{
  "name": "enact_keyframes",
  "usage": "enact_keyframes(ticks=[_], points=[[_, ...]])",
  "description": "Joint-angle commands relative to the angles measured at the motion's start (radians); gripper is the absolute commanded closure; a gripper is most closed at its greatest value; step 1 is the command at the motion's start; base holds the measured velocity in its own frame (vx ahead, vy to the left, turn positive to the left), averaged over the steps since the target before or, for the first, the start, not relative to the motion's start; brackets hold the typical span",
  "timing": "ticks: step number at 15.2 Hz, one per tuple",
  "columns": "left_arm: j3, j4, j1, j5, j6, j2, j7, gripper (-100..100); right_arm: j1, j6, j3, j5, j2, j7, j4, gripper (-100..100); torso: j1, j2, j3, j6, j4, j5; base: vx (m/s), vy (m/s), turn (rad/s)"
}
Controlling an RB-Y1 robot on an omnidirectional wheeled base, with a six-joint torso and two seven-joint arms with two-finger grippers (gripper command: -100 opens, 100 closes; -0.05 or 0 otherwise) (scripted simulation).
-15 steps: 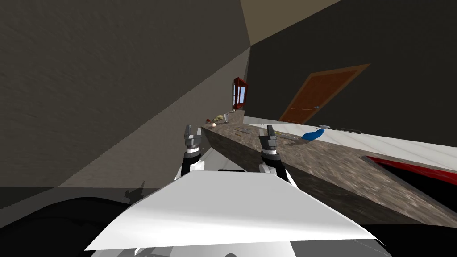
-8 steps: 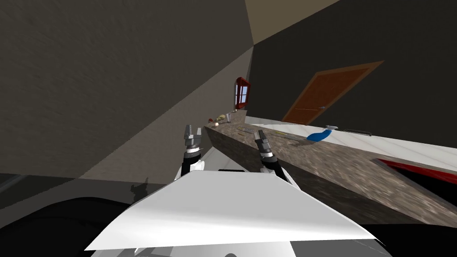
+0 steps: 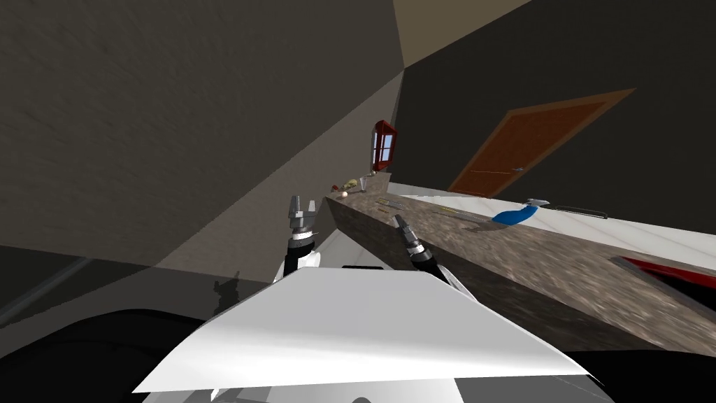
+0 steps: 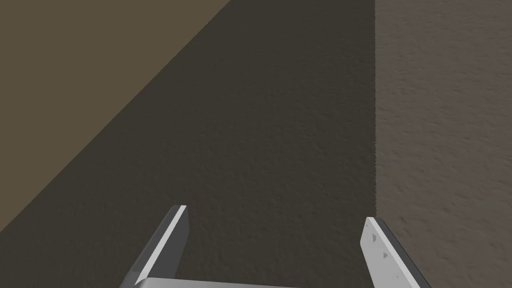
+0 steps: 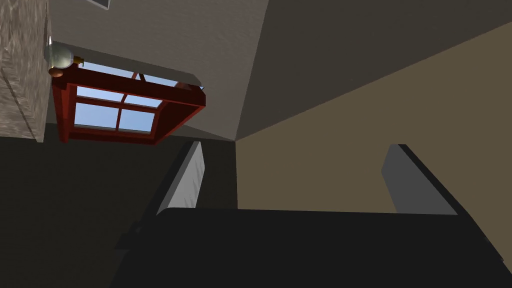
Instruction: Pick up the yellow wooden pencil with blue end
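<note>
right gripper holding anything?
No, in the right wrist view the right gripper is open, its two blades standing apart with nothing between them.

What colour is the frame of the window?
Dark red. The window frame shows best in the right wrist view.

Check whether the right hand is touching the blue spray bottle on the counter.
Apart. The head view shows the right hand at the near end of the counter, with a bare stretch between it and the blue spray bottle.
</note>
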Motion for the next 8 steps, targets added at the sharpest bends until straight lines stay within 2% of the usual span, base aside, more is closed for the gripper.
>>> enact_keyframes(ticks=[1, 2, 4, 5, 7, 8], points=[[0.0, 0.0, 0.0, 0.0, 0.0, 0.0, 0.0, 0, -0.002, -0.006, 0.008, 0.004, -0.034, 0.0, 0.018, -100, 0.0, 0.0, 0.0, 0.0, 0.0, 0.0, -0.015, 0.062, 0.024], [0.0, 0.0, 0.0, 0.0, 0.0, 0.0, 0.0, 0, 0.004, -0.014, 0.034, 0.019, -0.067, 0.0, 0.055, -100, -0.001, 0.0, 0.0, 0.0, 0.0, 0.0, -0.02, 0.082, 0.099], [0.0, 0.0, 0.0, 0.0, 0.0, 0.0, 0.0, 0, 0.004, -0.014, 0.034, 0.019, -0.095, 0.0, 0.055, -100, 0.0, 0.0, 0.0, 0.0, 0.0, 0.0, -0.012, 0.075, 0.064], [0.0, 0.0, 0.0, 0.0, 0.0, 0.0, 0.0, 0, 0.01, -0.023, 0.061, 0.034, -0.128, 0.0, 0.094, -100, -0.001, -0.001, 0.0, 0.0, 0.0, 0.0, -0.003, 0.094, 0.074], [0.0, 0.0, 0.0, 0.0, 0.0, 0.0, 0.0, 0, 0.01, -0.023, 0.061, 0.034, -0.158, 0.0, 0.094, -100, 0.001, -0.001, -0.001, 0.0, 0.0, 0.0, -0.007, 0.093, 0.063], [0.0, 0.0, 0.0, 0.0, 0.0, 0.0, 0.0, 0, 0.016, -0.033, 0.089, 0.049, -0.193, 0.001, 0.134, -100, 0.0, -0.001, -0.001, 0.0, 0.0, 0.0, 0.001, 0.099, 0.107]])
